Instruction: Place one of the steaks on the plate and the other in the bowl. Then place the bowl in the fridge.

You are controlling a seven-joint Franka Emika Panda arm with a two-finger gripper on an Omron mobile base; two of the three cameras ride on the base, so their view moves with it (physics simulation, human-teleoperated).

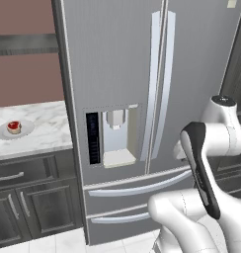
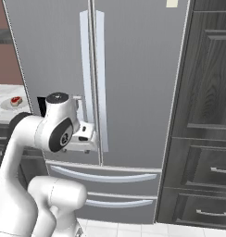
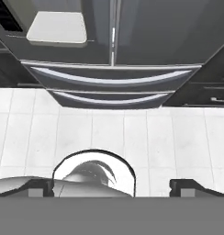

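The fridge (image 1: 142, 74) stands tall and grey in front of the robot, both upper doors closed, its two long vertical handles (image 1: 159, 79) running side by side down the middle seam. Its water dispenser panel (image 1: 112, 136) is set into the left door, and two drawers (image 1: 137, 190) with curved handles sit closed below the doors. In the hand view the same drawers (image 3: 109, 80) appear from above, with the white tiled floor (image 3: 132, 133) spreading out beneath them.

Dark cabinets (image 2: 207, 115) fill the wall to the right of the fridge, and more dark cabinets (image 1: 28, 197) sit under the counter on its left.

The white arm (image 1: 206, 163) is folded up close in front of the fridge's lower right door, near the handles but with no visible contact.

The marble counter (image 1: 43, 133) lies to the left of the fridge. On it rests the small light-grey plate (image 1: 24, 131), well apart from the arm, and one steak (image 1: 14, 127) lies on the plate, red with a pale rim. The right base view shows the same plate (image 2: 8, 105) and steak (image 2: 15, 100) at the far left edge.

The tool (image 3: 111, 183) points down toward the floor; its two dark fingertips (image 3: 187, 186) sit wide apart at the bottom of the hand view with nothing between them, so it is released.
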